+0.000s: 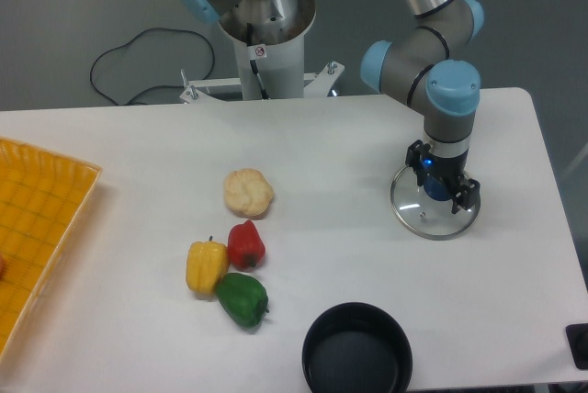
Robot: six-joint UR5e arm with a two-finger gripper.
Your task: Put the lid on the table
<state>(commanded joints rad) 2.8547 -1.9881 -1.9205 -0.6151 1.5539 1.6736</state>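
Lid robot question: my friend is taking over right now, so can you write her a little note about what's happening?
Pincer: down over the lid's blue knob; its fingers sit either side of it, but I cannot tell if they are gripping.
Lid: appears to lie flat on the white table, right side, under the arm.
Black pot: uncovered, at the front edge of the table, left of the lid.
Done: lid looks set down on the table.
Left: open the pincer if it is gripping, then lift the arm clear.
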